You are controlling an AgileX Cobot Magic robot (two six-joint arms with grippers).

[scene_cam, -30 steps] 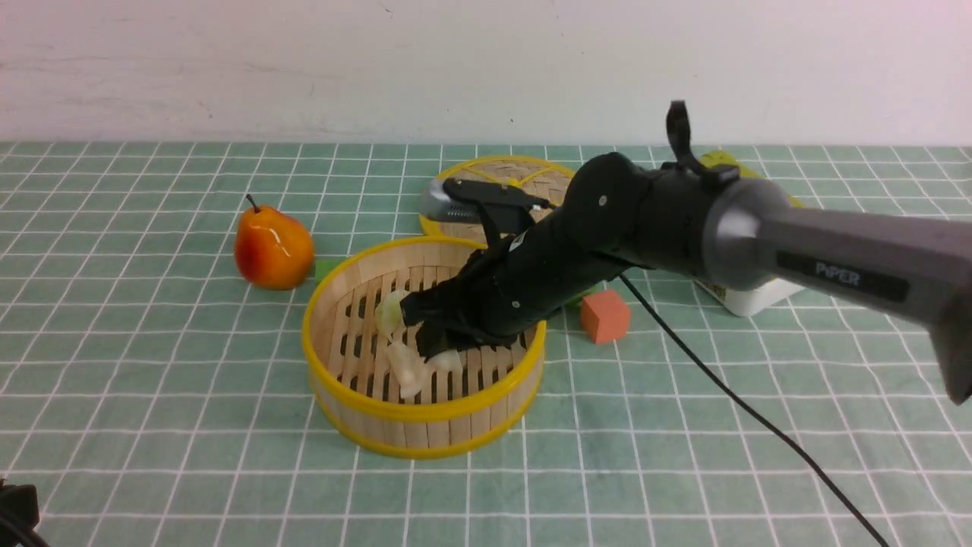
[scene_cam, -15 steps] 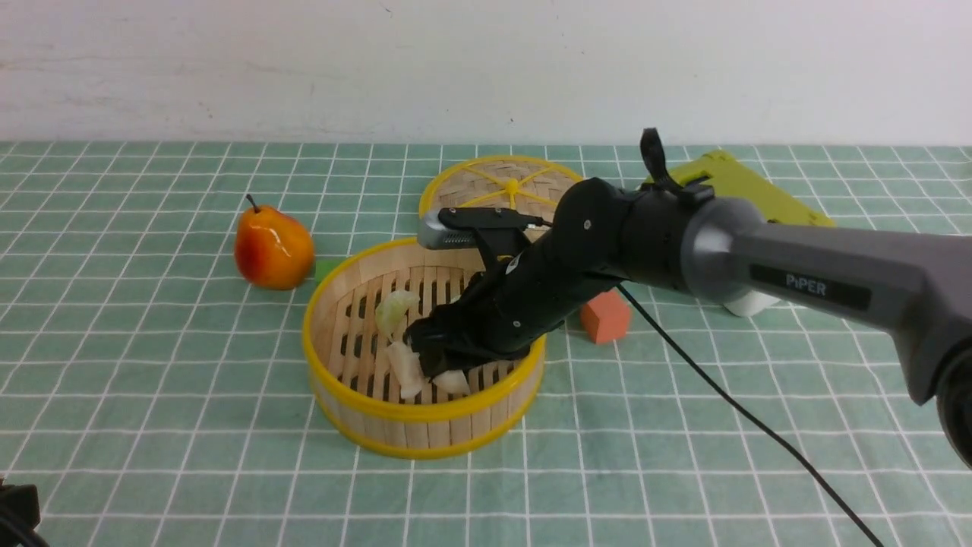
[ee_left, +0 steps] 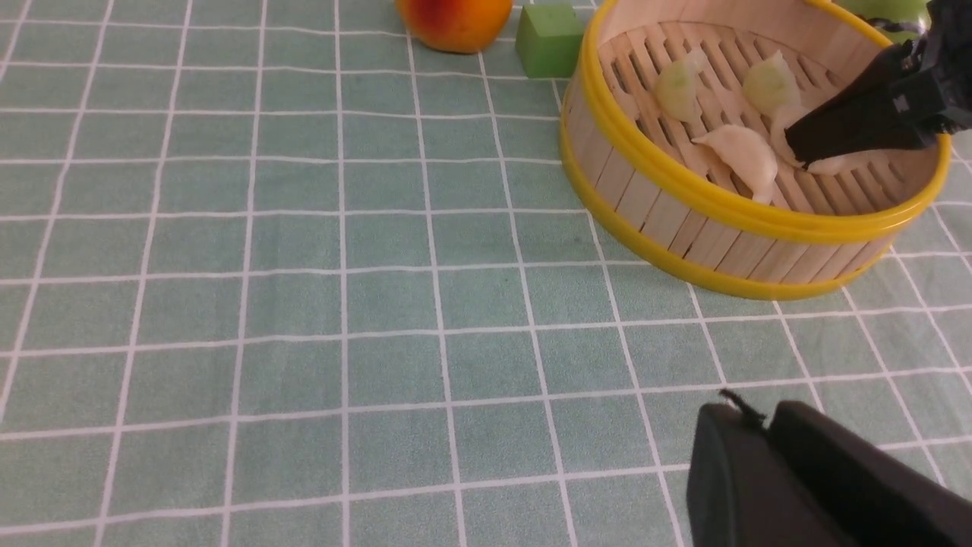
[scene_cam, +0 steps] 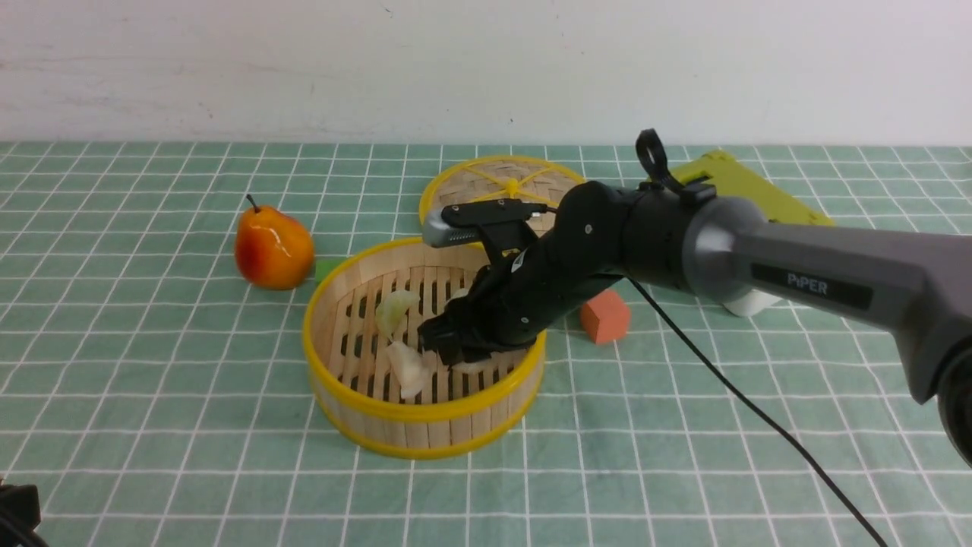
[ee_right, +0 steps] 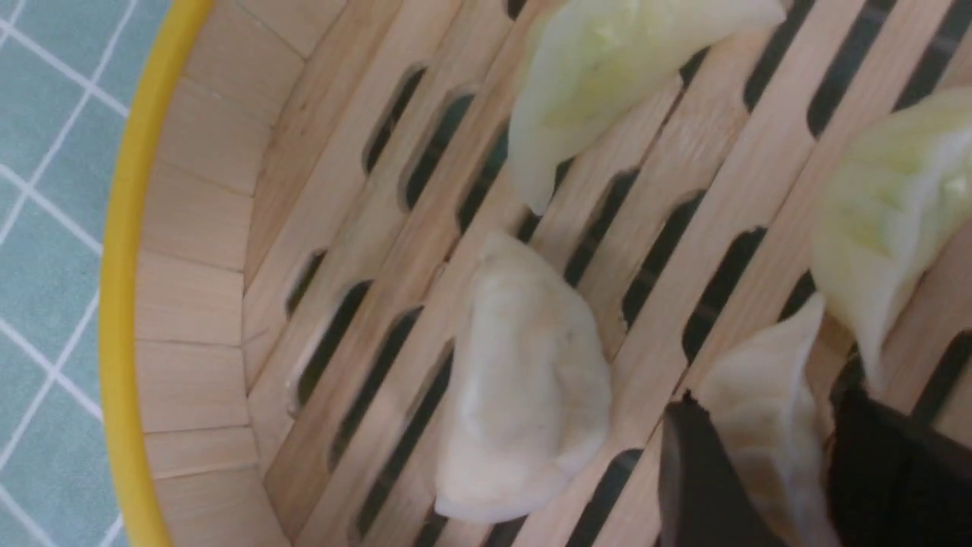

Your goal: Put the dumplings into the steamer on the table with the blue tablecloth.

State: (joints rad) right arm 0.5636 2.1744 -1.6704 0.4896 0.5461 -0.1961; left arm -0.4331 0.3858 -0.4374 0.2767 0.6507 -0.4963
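**A:** What's on the table (scene_cam: 152, 395) besides the basket?

**B:** The gridded pale green tablecloth (scene_cam: 683, 486) covers it all. The right arm (scene_cam: 835, 273) is the biggest thing. It comes in from three o'clock, leans over the steamer's rim, and hides part of the floor from the front. A flat woven lid (scene_cam: 486, 178) lies at one o'clock. A yellow-green slab (scene_cam: 736, 182) sits at two o'clock, partly behind the arm. A pear (scene_cam: 273, 247) stands at ten o'clock, with a green block (scene_cam: 328, 267) just beside the rim there. An orange block (scene_cam: 605, 315) is at three o'clock, and a black cable (scene_cam: 729, 395) trails toward five.

**A:** And the steamer (scene_cam: 425, 414)?

**B:** It's round, with upright bamboo walls, yellow rims and a slatted floor. All four dumplings (ee_right: 524, 410) lie inside. They're pleated crescents, two greenish and two cream.

**A:** The jaws?

**B:** The right jaws are down at the floor, standing either side of one cream dumpling (ee_right: 759, 410). I cannot tell whether they pinch it. The left jaws hang over bare cloth toward seven o'clock, well apart from the steamer. They're pressed together with nothing between them.

**A:** Do the cameras differ?

**B:** They do. From the front only two dumplings show plainly, one at eleven o'clock on the floor and one at seven. The arm covers the rest. The left wrist camera shows all four. Both wrist cameras show the one between the jaws.
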